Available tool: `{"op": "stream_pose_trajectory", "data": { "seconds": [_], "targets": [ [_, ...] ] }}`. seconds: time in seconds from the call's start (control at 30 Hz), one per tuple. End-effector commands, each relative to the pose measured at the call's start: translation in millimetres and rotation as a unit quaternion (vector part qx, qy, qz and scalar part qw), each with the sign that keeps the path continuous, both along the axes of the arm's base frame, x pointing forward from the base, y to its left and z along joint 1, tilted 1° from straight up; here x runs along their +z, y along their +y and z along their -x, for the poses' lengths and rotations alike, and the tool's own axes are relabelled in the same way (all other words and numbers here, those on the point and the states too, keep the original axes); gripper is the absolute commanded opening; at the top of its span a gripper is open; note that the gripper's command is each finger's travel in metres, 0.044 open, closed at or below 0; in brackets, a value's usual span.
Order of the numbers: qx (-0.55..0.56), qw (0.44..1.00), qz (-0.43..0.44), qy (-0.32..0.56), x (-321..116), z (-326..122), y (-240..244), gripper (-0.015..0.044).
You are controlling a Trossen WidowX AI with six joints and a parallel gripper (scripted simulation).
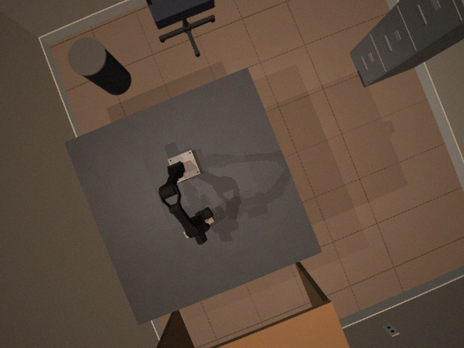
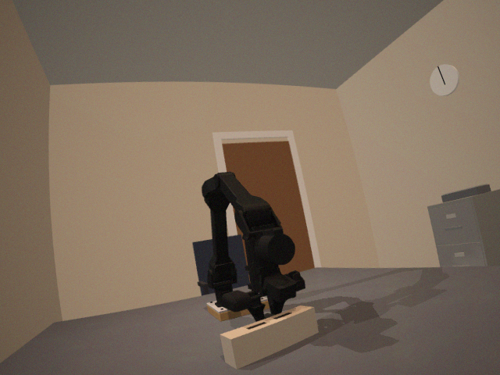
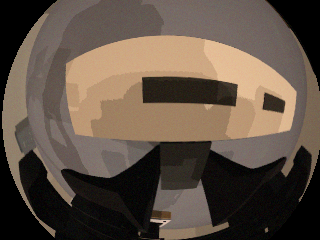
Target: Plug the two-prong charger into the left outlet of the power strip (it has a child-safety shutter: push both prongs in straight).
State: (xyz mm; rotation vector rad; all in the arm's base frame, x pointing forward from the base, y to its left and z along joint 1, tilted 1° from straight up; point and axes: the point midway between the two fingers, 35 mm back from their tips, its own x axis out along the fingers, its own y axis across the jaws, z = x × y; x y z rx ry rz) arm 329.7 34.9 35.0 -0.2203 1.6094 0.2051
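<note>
The beige power strip lies on the table. Its top has two dark outlet recesses: a large-looking one in mid wrist view and a smaller-looking one to its right. My gripper is shut on the dark charger, with the fingertips pointing down at the strip's far long side in the exterior view. In the wrist view the charger's upper end meets the strip's lower edge, below the larger recess. The prongs are hidden, and contact with the strip cannot be told.
The arm's base stands on a white plate behind the strip in the exterior view. The grey table has its edges well away from the strip. A dark cylinder, an office chair and a cabinet stand beyond the table.
</note>
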Motion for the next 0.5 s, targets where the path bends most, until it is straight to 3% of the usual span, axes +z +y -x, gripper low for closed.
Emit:
{"op": "stream_pose_trajectory", "data": {
  "seconds": [0.0,0.47],
  "targets": [
    [0.000,1.000,-0.001,-0.012,0.9,-8.7,2.4,0.0000],
    [0.000,1.000,-0.001,-0.013,0.6,-14.1,3.9,0.0000]
  ]
}}
